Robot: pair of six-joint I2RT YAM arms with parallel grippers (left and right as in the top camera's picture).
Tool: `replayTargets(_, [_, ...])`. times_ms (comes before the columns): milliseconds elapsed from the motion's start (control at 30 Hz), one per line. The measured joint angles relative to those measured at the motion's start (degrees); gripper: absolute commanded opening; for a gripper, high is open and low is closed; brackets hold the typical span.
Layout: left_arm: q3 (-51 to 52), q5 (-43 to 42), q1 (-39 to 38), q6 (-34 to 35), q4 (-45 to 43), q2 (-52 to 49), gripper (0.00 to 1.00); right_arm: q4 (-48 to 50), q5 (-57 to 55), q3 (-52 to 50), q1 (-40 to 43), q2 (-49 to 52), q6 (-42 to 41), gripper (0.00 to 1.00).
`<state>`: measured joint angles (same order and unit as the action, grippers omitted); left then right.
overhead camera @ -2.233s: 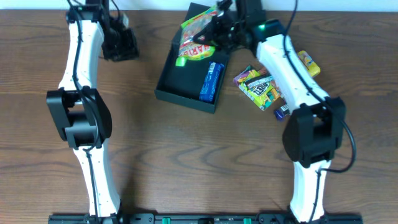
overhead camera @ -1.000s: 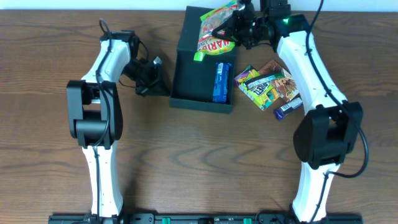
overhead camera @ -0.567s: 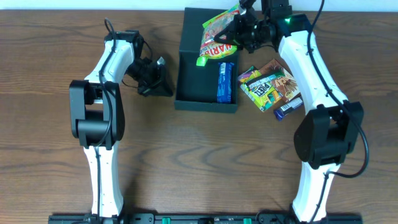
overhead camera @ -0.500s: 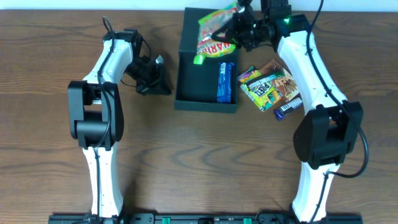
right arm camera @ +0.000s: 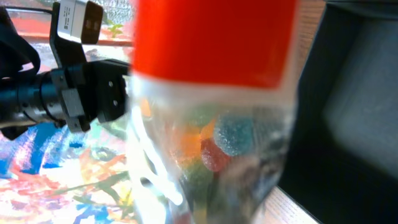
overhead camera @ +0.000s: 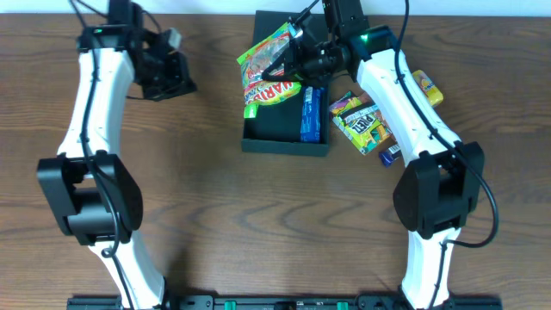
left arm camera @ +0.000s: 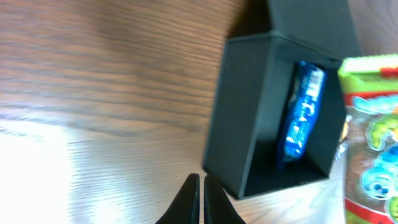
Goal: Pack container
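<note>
Since the earlier overhead frame, your left gripper [overhead camera: 170, 76] has swung away from the left wall of the dark teal-black, shallow, square cardboard container [overhead camera: 271, 131] to the far left of the brown wooden table [overhead camera: 258, 224], and the green, red and yellow plastic gummy bag [overhead camera: 269, 65] has travelled leftward over the box. The container sits open at the table's far middle, between the arms, with a glossy blue packet [overhead camera: 310, 114] along its right wall. The right gripper [overhead camera: 299, 60] is clamped on the bag; the left gripper's jaws are closed on nothing. Your likely risk is that the bag overhangs the left wall, so a release now could drape it on the rim or spill it outside. Only the overhead view shows that overhang and the loose multicoloured snack packets [overhead camera: 366, 120]. The left wrist view shows the meeting fingertips [left arm camera: 188, 200] and the box's interior. The right wrist view shows the other gripper, the dark container and, between them, the bag's red band and clear window, hiding its own fingers.
</note>
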<state>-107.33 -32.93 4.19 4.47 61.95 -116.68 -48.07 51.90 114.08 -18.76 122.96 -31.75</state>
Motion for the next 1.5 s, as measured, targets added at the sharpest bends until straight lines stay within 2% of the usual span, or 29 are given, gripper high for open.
replayTargets(133, [0.00,0.17,2.40,-0.02,0.61,-0.15,0.06,2.91,1.38,-3.76,0.63,-0.17,0.15,0.01])
replayTargets(300, [0.00,0.17,2.84,-0.17,0.66,-0.15,0.06,10.97,5.22,-15.41,3.04,-2.95,-0.31,0.01])
replayTargets(533, [0.00,0.15,2.73,-0.26,0.70,-0.15,0.06,40.04,2.91,-33.00,3.41,-14.01,-6.99,0.01])
replayTargets(767, [0.00,0.17,2.71,-0.26,0.61,-0.15,0.06,51.82,0.90,-41.66,1.53,-17.14,-15.47,0.01])
replayTargets(1233, [0.00,0.17,2.73,-0.46,0.61,-0.15,0.06,52.76,-5.73,-43.54,0.24,-16.94,-18.51,0.01])
replayTargets(1500, [0.00,0.17,2.73,-0.46,0.59,-0.15,0.06,54.40,-6.29,-43.56,-1.14,-13.53,-18.80,0.01])
